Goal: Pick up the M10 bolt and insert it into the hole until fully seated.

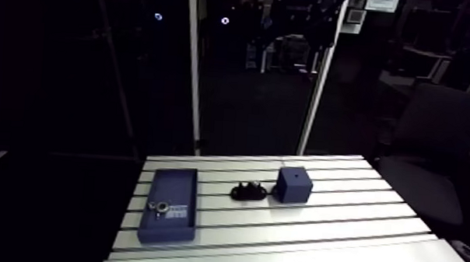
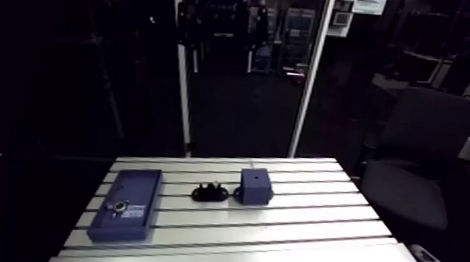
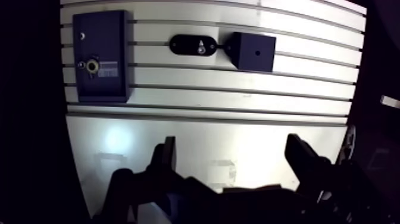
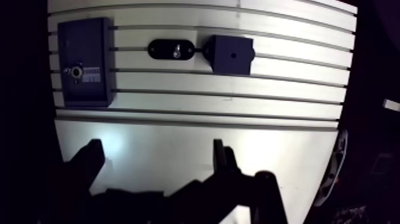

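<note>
The claw stands released in the wrist view. Its two dark fingers are spread wide with only bare table between them. Their lower parts merge into shadow, so the pads are hard to make out.

Ahead of the claw and well apart from it, a black oval holder carries a small silvery piece. This appears to be the M10 bolt, though it is too small to tell head from shank. Just beside the holder stands a dark blue block with a small hole in its upper face. Whether holder and block touch cannot be told.

On the holder's other side lies a flat blue tray. On it sits a round metal fitting with a dark centre, and next to that a pale label. The label's writing is too small to read.

In the arm view the tray lies at the lower left of the frame, the holder at lower centre and the block just right of it. The table's near edge is cut off by the bottom edge of the frame.
</note>
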Robot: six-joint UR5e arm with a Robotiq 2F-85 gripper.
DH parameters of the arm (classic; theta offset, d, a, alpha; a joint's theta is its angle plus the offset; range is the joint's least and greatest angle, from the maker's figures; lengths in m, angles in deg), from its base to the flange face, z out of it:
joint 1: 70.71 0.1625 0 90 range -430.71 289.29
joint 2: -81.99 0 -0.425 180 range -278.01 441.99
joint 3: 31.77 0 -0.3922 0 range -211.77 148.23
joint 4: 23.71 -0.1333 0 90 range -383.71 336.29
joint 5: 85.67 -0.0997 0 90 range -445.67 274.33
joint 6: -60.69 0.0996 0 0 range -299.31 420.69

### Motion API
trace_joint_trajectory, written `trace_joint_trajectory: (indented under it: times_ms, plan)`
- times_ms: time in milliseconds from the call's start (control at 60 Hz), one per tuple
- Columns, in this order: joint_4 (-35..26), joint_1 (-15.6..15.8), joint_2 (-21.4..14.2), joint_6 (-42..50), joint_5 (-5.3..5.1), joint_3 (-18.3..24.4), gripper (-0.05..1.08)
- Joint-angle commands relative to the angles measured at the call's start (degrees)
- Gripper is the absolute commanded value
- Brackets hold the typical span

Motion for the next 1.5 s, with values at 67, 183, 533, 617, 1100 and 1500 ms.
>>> trace_joint_trajectory:
  times_ms: [67, 183, 533, 617, 1100, 1500]
  plan:
    - [5.7, 0.0, 0.5, 0.2, -0.05, -3.0, 0.01]
    - [9.2, 0.0, 0.5, 0.1, -0.3, -4.9, 0.01]
    - [17.8, 1.3, 2.6, 2.2, -0.99, -10.5, 0.01]
    - [20.5, 1.4, 2.8, 2.2, -1.1, -11.9, 0.01]
    - [30.2, 1.8, 6.7, 4.6, -1.1, -16.7, 0.01]
    - [37.3, 1.9, 9.3, 5.6, -0.59, -20.9, 0.01]
